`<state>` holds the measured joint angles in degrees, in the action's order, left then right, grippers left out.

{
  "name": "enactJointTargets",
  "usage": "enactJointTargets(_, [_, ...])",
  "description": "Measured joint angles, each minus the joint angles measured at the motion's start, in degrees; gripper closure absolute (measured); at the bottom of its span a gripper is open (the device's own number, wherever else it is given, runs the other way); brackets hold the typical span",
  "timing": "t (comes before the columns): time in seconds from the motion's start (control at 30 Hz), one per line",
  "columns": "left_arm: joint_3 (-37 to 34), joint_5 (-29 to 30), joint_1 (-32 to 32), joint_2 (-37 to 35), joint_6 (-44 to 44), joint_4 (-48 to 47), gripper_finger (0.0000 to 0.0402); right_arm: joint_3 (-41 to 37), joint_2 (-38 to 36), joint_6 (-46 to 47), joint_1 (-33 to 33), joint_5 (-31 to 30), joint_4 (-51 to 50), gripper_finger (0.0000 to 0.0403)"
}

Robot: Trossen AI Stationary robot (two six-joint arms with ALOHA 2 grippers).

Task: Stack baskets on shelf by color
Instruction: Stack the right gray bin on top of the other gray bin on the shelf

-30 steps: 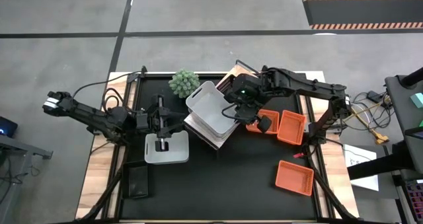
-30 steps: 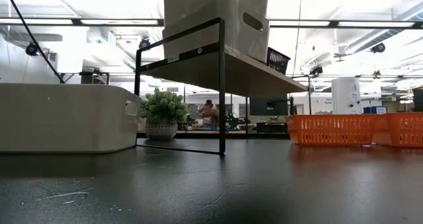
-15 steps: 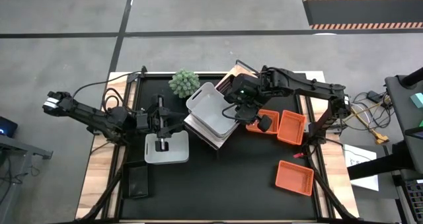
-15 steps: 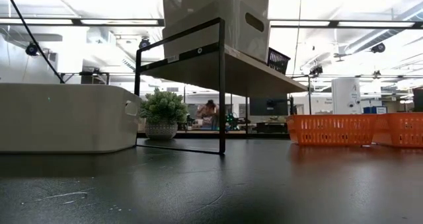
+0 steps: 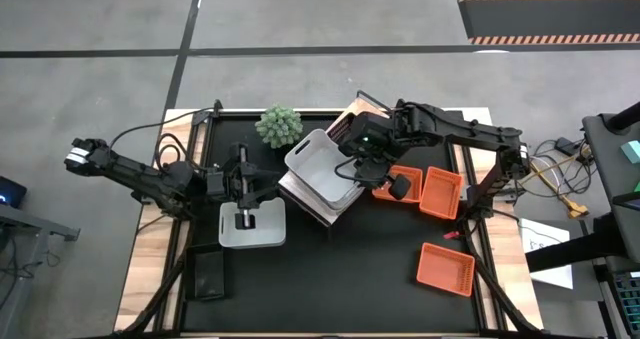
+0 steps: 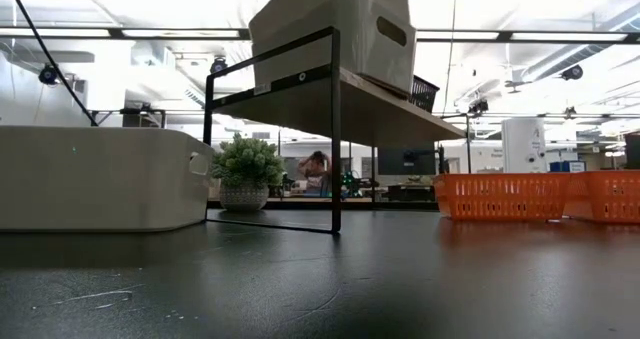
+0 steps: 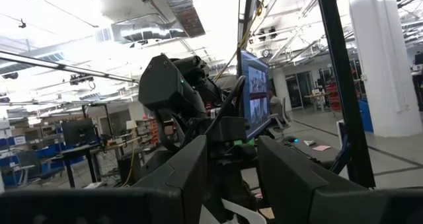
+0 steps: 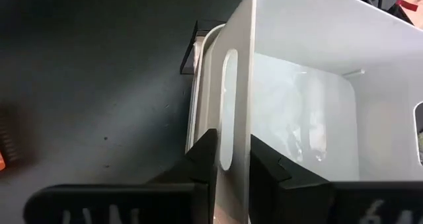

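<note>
A white basket (image 5: pixel 320 162) sits tilted in a second white basket (image 8: pixel 203 85) on the shelf (image 6: pixel 375 104), which also carries a black basket (image 6: pixel 422 87) farther back. My right gripper (image 8: pixel 232 159) is shut on the upper basket's end wall. My left gripper (image 7: pixel 231 178) hovers open, with nothing between its fingers, over a third white basket (image 5: pixel 252 226) that rests on the table. Orange baskets (image 5: pixel 440 192) (image 5: pixel 445 267) lie on the table at the right. My right gripper pinches the upper white basket's end wall (image 8: pixel 243 135) beside the handle slot, one finger inside the basket and one outside. The fingers slant down from above. The basket sits tilted, its bottom in the lower white basket on the shelf.
A small green plant (image 5: pixel 279 125) stands by the shelf's far left corner. A black basket (image 5: pixel 208 274) lies near the table's front left. A third orange basket (image 5: pixel 405 184) sits under my right arm. A person shows far behind the table (image 6: pixel 316 169).
The upper white basket has settled lower into the other white basket, moving slightly right. My right gripper stays in place at its end wall.
</note>
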<state>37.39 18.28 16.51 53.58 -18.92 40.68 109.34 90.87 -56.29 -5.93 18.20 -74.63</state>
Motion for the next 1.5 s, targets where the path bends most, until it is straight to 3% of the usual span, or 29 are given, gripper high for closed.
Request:
enactJointTargets(0.47, [0.0,0.0,0.0,0.0,0.0,0.0,0.0281,2.3,-0.2,1.5,0.0,-0.2,-0.2,0.0333])
enactJointTargets(0.83, [0.0,0.0,0.0,0.0,0.0,-0.1,0.0281,8.4,-0.3,14.3,0.0,1.5,-7.6,0.0361])
enactJointTargets(0.97, [0.0,0.0,0.0,0.0,0.0,-0.1,0.0281,6.1,-0.3,17.8,0.1,4.4,-10.8,0.0389])
enactJointTargets(1.27, [0.0,0.0,0.0,0.0,0.0,-0.1,0.0281,-1.5,-0.3,18.8,0.2,4.1,-7.5,0.0394])
enactJointTargets(1.5, [0.0,0.0,0.0,0.0,0.0,-0.1,0.0281,-3.8,-0.3,17.7,0.1,-1.8,-4.2,0.0394])
